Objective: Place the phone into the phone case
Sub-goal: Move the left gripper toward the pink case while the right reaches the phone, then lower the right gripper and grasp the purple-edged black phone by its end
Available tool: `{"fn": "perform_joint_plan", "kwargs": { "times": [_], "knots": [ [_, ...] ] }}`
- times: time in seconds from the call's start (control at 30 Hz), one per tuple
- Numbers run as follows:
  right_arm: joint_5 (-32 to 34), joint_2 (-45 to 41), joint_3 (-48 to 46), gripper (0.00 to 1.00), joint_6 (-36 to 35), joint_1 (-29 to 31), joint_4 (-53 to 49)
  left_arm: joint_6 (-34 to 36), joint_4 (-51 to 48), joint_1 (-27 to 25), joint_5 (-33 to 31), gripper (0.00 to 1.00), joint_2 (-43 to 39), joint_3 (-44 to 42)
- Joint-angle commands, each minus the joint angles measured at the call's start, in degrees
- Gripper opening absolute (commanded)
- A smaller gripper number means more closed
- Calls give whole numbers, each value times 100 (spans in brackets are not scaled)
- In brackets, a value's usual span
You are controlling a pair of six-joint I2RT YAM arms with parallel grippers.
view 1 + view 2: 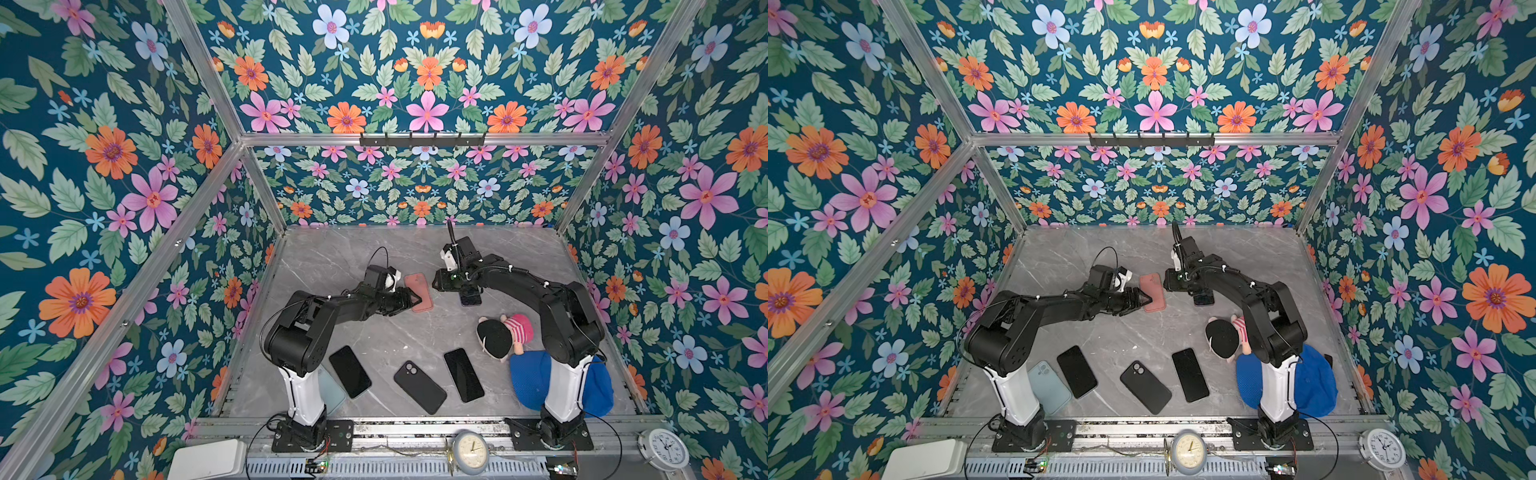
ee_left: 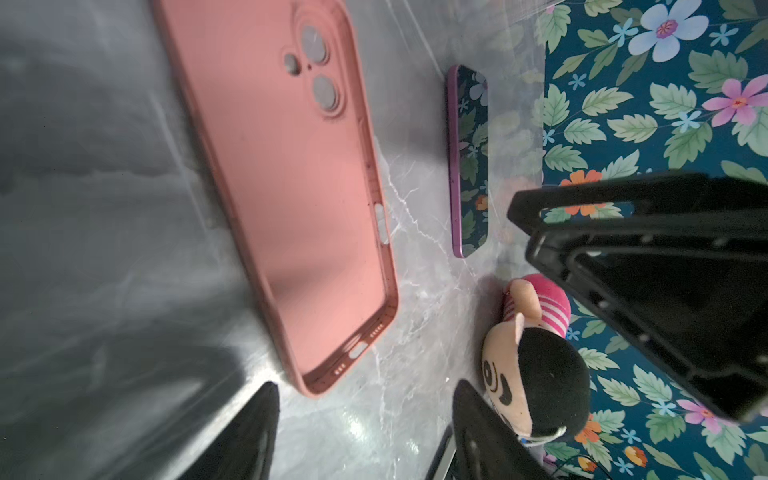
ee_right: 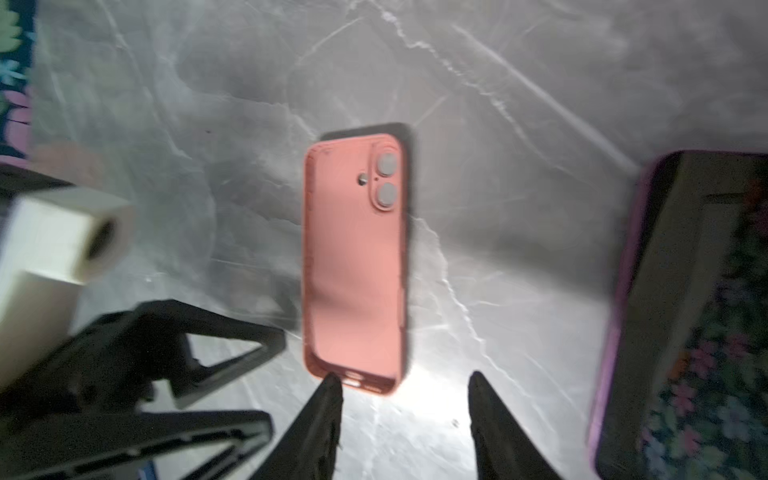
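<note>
The pink phone case lies hollow side up on the marble table, empty. My left gripper hovers at its near end, open, with bare table between the fingers. The case sits just beyond those fingertips. A purple-edged phone lies screen up to the right of the case, partly under my right arm in both top views. My right gripper is open and holds nothing. Its fingertips are in the air to the right of the case, and the phone lies beside it.
At the front lie two black phones, a black case and a light blue case. A plush doll and a blue cap sit by the right arm's base. Floral walls enclose the table.
</note>
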Motion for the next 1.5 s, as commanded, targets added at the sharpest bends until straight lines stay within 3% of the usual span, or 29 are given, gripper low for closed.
{"fn": "perform_joint_plan", "kwargs": {
  "times": [0.0, 0.33, 0.67, 1.0, 1.47],
  "knots": [
    [1275, -157, -110, 54, -476, -108, -950, 518, -743, 9, -266, 72, -35, 220],
    [1137, -34, -284, 78, -401, -537, -890, 690, -1151, 0, -478, 86, 229, 979],
    [1099, 416, -117, 85, -393, -613, -888, 571, -1274, 4, -539, 94, 333, 1169],
    [1190, 768, 33, 82, -393, -609, -904, 570, -1379, 9, -557, 94, 411, 1318],
    [783, 783, 24, 57, -476, -619, -603, 710, -1687, 67, -492, 93, 406, 1498]
  ]
}}
